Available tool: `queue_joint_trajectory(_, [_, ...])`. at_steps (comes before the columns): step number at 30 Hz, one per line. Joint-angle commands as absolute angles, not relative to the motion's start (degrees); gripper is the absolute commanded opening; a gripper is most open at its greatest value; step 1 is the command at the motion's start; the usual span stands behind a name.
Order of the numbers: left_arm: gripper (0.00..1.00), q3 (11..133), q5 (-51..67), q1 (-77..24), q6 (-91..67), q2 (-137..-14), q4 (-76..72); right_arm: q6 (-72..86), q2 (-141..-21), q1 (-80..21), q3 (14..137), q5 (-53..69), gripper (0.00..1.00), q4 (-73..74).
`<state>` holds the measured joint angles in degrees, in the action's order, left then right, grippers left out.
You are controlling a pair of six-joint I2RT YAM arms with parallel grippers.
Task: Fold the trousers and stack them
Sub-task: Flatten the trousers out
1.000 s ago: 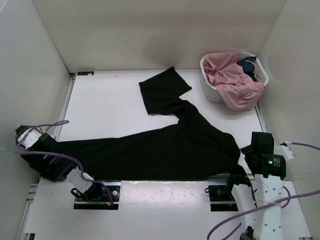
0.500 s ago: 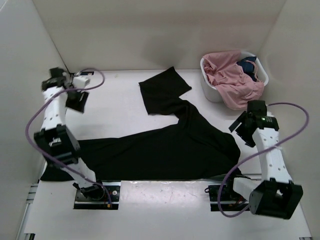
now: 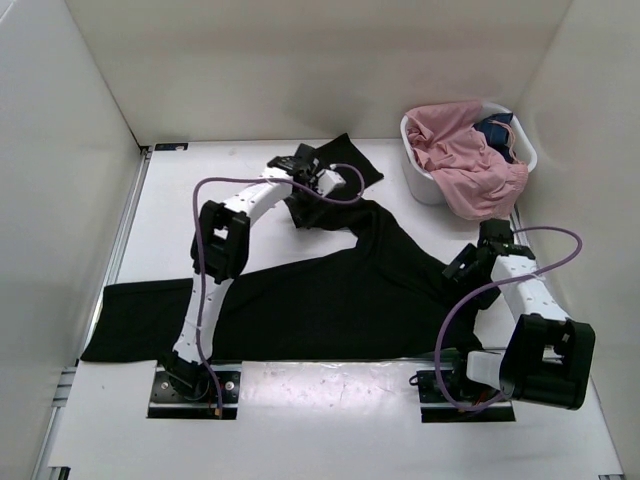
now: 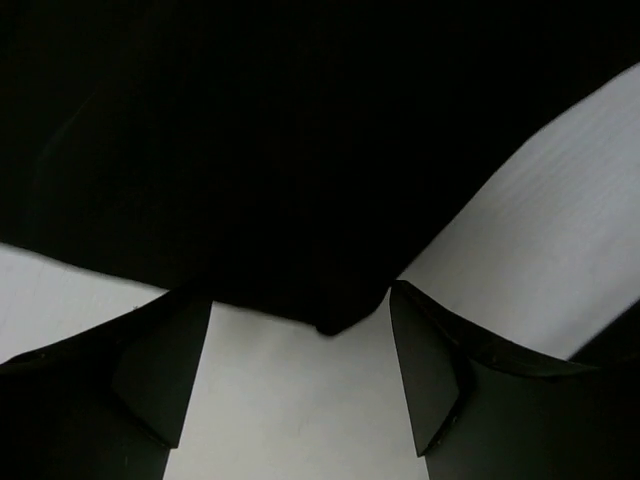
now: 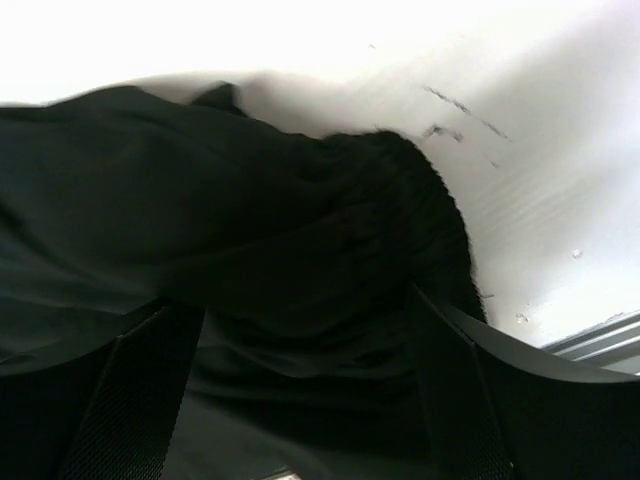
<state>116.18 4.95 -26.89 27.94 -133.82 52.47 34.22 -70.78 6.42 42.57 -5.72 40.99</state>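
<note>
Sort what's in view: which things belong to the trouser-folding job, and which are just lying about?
Job: plain black soft-fabric trousers, spread across the white table.
Lying about: white plastic basket; crumpled pink garment and dark blue garment in it.

A white basket (image 3: 424, 186) sits in the upper right of the top view, at the far corner of the white table (image 3: 180, 215). A pink cloth (image 3: 465, 160) fills it and hangs over its front edge. A dark blue cloth (image 3: 496, 130) peeks out behind the pink one. White walls (image 3: 300, 70) stand around the table.
</note>
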Motion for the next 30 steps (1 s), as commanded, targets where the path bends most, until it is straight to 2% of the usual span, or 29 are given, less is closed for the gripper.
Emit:
queue_joint_trajectory(1, [0.83,117.3,2.6,-26.7,28.2,-133.5,46.4,37.4,-71.4,6.8,39.5,-7.8,0.84,38.3])
queue_joint_trajectory(3, [0.83,117.3,1.1,-28.5,28.2,-136.6,45.9,39.2,-73.0,7.3,38.3,-7.8,0.80,37.2])
queue_joint_trajectory(5, [0.77,117.3,-1.5,-29.2,28.2,-138.2,45.2,40.3,-75.3,7.9,37.8,-7.8,0.70,37.2])
queue_joint_trajectory(6, [0.51,116.8,-2.5,-29.2,28.2,-138.9,45.2,40.3,-76.5,7.9,37.8,-7.3,0.66,36.5])
queue_joint_trajectory(7, [0.34,115.7,-3.6,-29.2,27.7,-139.5,45.2,40.3,-76.5,7.9,37.8,-7.3,0.57,36.5])
queue_joint_trajectory(8, [0.20,114.6,-4.6,-29.2,27.7,-139.5,45.2,40.3,-77.3,7.9,37.8,-8.3,0.51,36.5])
queue_joint_trajectory(9, [0.14,111.0,-6.2,-28.6,27.7,-137.6,45.2,40.3,-77.9,7.9,38.6,-9.0,0.44,36.5])
queue_joint_trajectory(10, [0.14,108.6,-6.2,-28.6,27.7,-136.1,45.2,39.5,-77.9,7.9,39.4,-9.7,0.31,36.5])
queue_joint_trajectory(13, [0.14,96.2,-4.9,-27.9,28.2,-127.8,45.2,36.7,-79.0,7.9,40.8,-9.8,0.12,36.5])
queue_joint_trajectory(17, [0.14,83.1,0.2,-29.3,30.4,-117.1,50.4,31.9,-79.0,5.6,42.9,-7.5,0.06,35.3])
queue_joint_trajectory(18, [0.31,81.8,3.7,-29.8,31.9,-115.5,54.5,30.3,-79.0,5.0,42.9,-7.5,0.06,35.3])
queue_joint_trajectory(21, [0.62,80.8,7.8,-30.5,35.3,-110.1,59.7,27.6,-78.3,3.2,45.0,-8.8,0.11,36.1])
queue_joint_trajectory(24, [0.71,88.0,8.4,-28.8,35.3,-107.6,61.3,24.8,-77.8,3.2,46.9,-9.3,0.15,37.9])
queue_joint_trajectory(25, [0.80,94.1,9.7,-26.2,34.5,-107.6,60.5,24.3,-77.3,3.2,46.9,-9.3,0.15,37.9])
queue_joint_trajectory(30, [0.85,113.5,10.9,-17.4,25.2,-116.1,53.7,22.6,-75.9,3.2,49.1,-8.7,0.23,39.8])
